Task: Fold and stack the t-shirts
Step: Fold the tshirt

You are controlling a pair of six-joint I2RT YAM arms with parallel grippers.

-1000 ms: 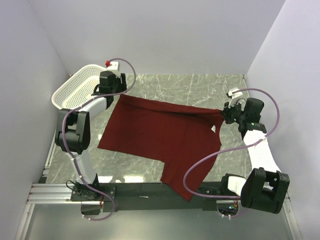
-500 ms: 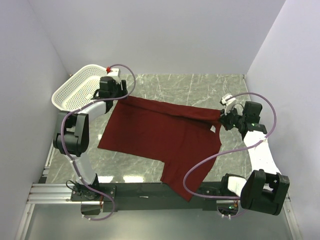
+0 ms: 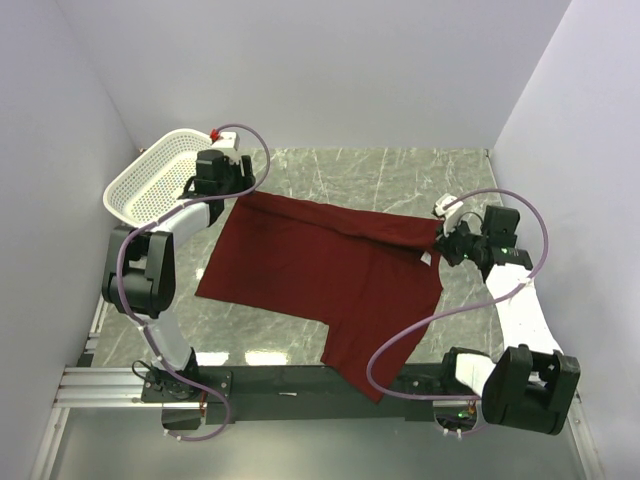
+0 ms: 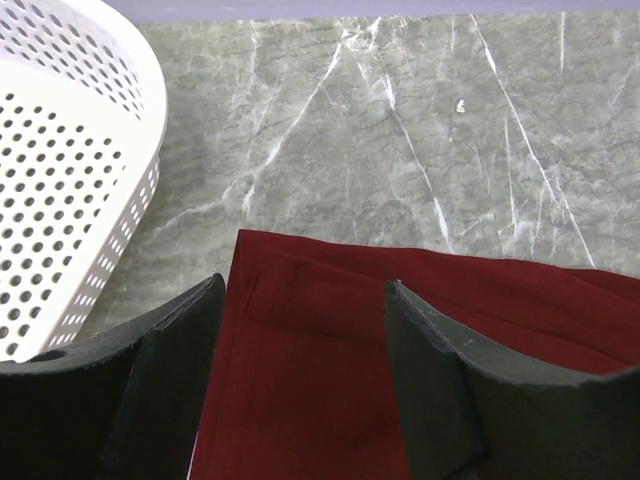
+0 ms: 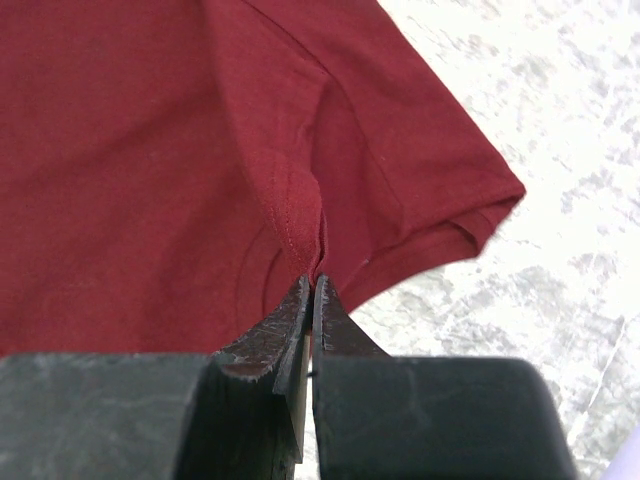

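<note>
At the far left the white basket (image 3: 150, 178) is sitting at the table's (image 3: 400, 170) back corner, just beside the left gripper (image 4: 305, 298). That gripper is hanging over the t-shirt's far left corner with its fingers spread wide, one on either side of the hem, holding nothing. From the wrist view it is hard to tell whether the tips are touching the cloth or hovering just above it. The maroon t-shirt (image 3: 320, 262) is lying mostly flat across the middle of the table, with one part trailing toward the near edge and its small white label (image 3: 427, 258) showing near the right side. At the right, the right gripper (image 5: 312, 290) is pinching the shirt, its fingers pressed tight together on a ridge of fabric by the sleeve seam.

The step in hand looks like drawing the fabric in the right gripper toward the near side to lay it down. The next move is calling for the right fingers to open and let go of the fabric, while the left gripper stays open over the corner.
</note>
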